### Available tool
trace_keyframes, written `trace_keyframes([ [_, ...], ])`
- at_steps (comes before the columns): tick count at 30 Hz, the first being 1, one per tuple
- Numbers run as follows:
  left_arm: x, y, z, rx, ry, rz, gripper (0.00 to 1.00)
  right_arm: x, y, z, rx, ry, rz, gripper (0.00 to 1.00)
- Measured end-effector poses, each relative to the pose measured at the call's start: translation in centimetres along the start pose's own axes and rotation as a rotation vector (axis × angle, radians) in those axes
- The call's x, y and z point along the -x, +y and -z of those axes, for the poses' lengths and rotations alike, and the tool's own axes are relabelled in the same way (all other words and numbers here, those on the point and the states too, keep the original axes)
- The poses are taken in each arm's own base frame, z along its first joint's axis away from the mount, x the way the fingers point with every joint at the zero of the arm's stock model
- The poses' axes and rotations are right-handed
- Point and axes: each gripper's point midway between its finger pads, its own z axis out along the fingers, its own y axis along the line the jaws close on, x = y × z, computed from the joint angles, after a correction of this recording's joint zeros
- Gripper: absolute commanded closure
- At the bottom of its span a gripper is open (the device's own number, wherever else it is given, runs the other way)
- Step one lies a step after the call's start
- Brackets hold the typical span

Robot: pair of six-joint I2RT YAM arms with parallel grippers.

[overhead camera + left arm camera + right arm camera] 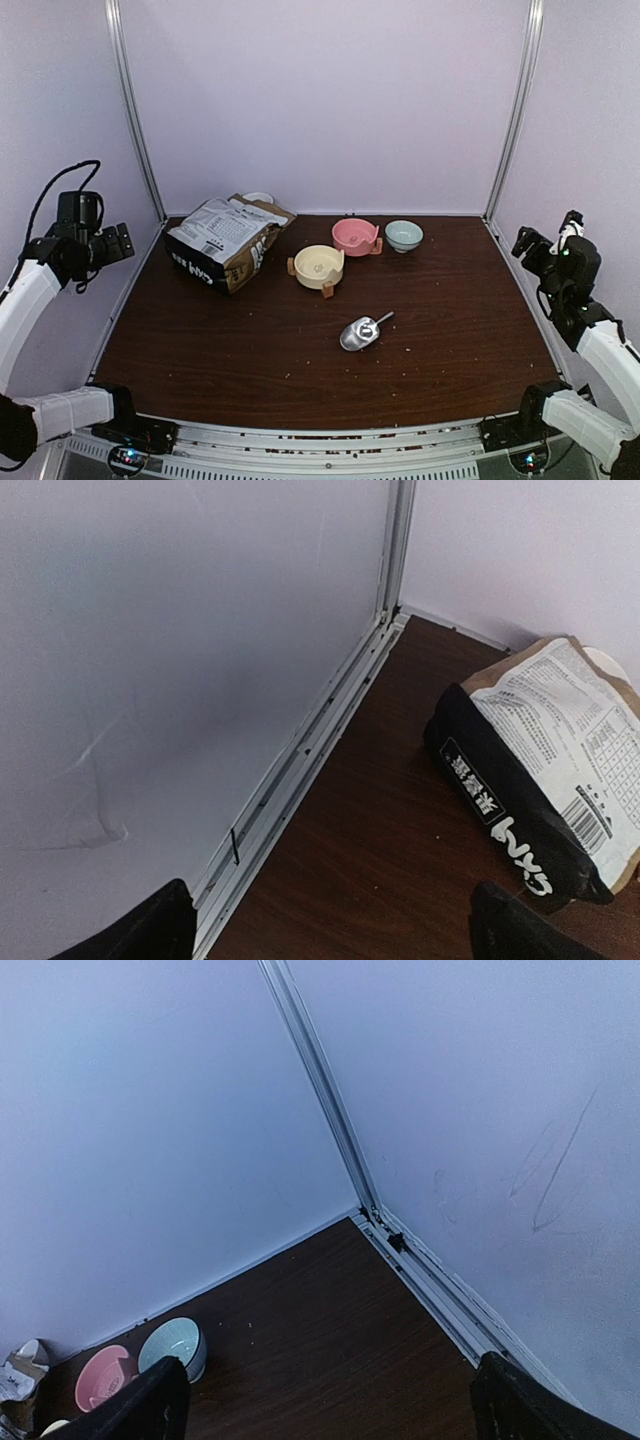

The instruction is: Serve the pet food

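Two grippers, the left gripper (325, 935) and right gripper (330, 1410), are hanging with jaws fully spread and empty, raised at the sides, likely awaiting a start. The pet food is not showing; probably it is sitting inside the white-and-brown printed bag (545, 750), ahead-right of the left gripper.

A dark brown table (450, 340) is carrying a printed bag (225, 242), a yellow bowl (319, 266), a pink bowl (355, 236), a green bowl (403, 235) and a metal scoop (360, 333).
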Motion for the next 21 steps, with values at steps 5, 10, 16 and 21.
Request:
trace_keyframes([
  [5, 1.8, 0.3, 2.9, -0.059, -0.107, 0.033, 0.02, 0.4, -0.7, 1.0, -0.045, 0.022, -0.015, 0.0],
  [10, 2.0, -0.1, 4.4, -0.135, -0.175, 0.049, 0.02, 0.7, -0.9, 1.4, -0.064, 0.05, -0.018, 0.0],
  [16, 1.7, -1.6, 5.4, -0.241, -0.175, 0.033, 0.02, -1.7, -0.1, 1.8, 0.0, 0.16, -0.002, 0.0],
  [21, 2.3, -3.8, 6.1, -0.282, -0.132, -0.024, 0.02, -4.6, 1.1, 2.3, 0.082, 0.296, 0.005, 0.0],
])
